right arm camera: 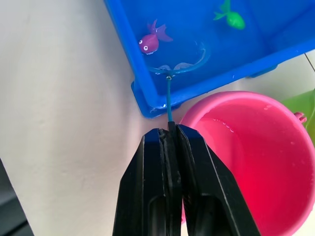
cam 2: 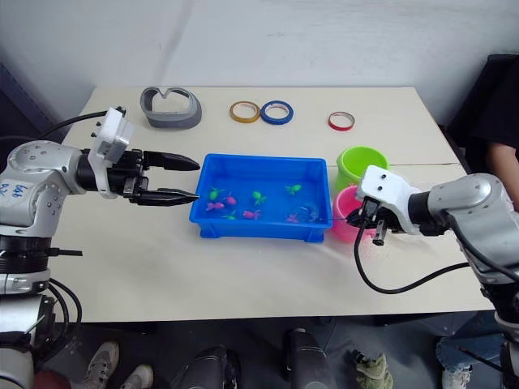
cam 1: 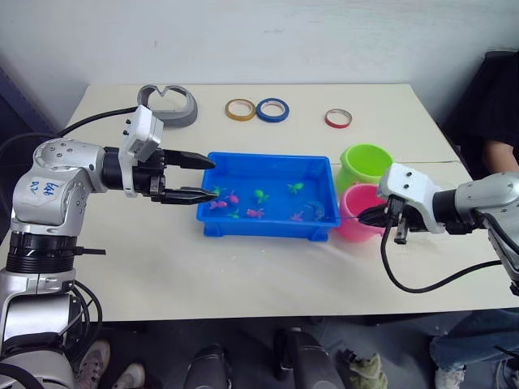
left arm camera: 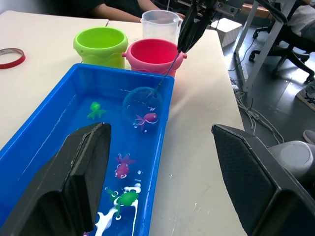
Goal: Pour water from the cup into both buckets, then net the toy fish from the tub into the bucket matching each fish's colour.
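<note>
The blue tub sits mid-table with several pink and green toy fish in shallow water. At its right end stand the green bucket and the pink bucket; the clear cup is behind them in the left wrist view. My right gripper hovers over the pink bucket, shut on the thin handle of a small net. The net's hoop dips into the tub's right end, close to a pink fish. My left gripper is open at the tub's left rim, holding nothing.
Three tape rolls and a grey horseshoe-shaped object lie along the far side of the table. A person in dark clothes sits at the right. The near table edge runs well in front of the tub.
</note>
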Motion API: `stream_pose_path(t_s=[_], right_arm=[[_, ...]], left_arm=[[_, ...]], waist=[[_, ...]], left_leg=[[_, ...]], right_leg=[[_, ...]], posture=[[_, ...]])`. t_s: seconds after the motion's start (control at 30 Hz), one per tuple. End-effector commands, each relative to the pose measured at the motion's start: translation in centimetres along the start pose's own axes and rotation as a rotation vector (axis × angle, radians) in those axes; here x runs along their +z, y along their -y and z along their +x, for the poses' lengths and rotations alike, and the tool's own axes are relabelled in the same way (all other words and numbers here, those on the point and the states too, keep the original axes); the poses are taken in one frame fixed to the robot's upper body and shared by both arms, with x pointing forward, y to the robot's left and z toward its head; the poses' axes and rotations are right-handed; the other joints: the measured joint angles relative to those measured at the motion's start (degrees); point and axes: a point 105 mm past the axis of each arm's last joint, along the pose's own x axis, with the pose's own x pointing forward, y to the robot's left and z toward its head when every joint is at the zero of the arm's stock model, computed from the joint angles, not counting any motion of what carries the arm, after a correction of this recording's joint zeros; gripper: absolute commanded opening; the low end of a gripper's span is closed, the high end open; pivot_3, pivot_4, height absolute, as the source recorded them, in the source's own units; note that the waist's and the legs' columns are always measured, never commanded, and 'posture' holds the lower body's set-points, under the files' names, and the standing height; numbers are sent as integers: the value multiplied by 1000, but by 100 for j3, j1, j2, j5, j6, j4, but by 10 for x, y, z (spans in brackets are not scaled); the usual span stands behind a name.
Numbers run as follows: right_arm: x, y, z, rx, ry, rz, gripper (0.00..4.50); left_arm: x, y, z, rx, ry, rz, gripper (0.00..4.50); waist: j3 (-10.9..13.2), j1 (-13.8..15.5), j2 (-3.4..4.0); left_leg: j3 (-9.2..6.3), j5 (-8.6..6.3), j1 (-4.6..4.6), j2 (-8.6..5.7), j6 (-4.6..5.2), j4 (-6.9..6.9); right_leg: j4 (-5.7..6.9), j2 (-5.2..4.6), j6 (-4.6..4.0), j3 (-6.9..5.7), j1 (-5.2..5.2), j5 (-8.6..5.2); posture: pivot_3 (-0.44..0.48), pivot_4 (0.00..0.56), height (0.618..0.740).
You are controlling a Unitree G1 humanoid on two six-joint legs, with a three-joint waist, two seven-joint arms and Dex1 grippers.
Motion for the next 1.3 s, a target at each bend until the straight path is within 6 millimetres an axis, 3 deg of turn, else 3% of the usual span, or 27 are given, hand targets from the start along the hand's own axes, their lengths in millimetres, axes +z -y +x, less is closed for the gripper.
stream_pose_path(t_s=[0.03,0.3,0.6,0.83,1.17,1.3], right_arm=[[12,-5,-2,12,74,60,0],[21,-1,6,-32,168,153,0],[36,11,-6,-96,253,143,0],[42,8,-10,-111,293,126,0],[45,7,-15,-136,319,126,0],[40,6,-26,-193,334,129,0]], left_arm=[[9,-1,-7,20,-2,45,3602],[10,-3,-8,21,-5,50,3602],[6,-7,-13,46,3,24,3602],[1,-10,-13,46,5,11,3602],[-6,-22,-11,85,-1,32,3602],[-12,-33,-2,102,39,31,3602]], waist=[[0,-1,0],[0,-2,0],[0,0,0],[0,-2,0],[0,2,0],[0,15,0]], left_leg=[[0,0,0,0,0,0],[0,0,-1,-1,0,0],[0,-1,-3,-1,2,-1],[0,-2,-4,-1,3,-4],[1,-2,-7,-1,4,-4],[1,-2,-8,-2,4,-8]], right_leg=[[0,0,0,0,0,0],[0,-1,0,1,-1,0],[-2,0,1,-1,-1,0],[-6,0,1,-1,-1,1],[-8,-2,1,-3,-1,1],[-11,-1,2,-4,-1,1]], posture=[[0,150,727],[0,150,727],[0,150,727],[0,150,727],[0,150,727],[0,150,727]])
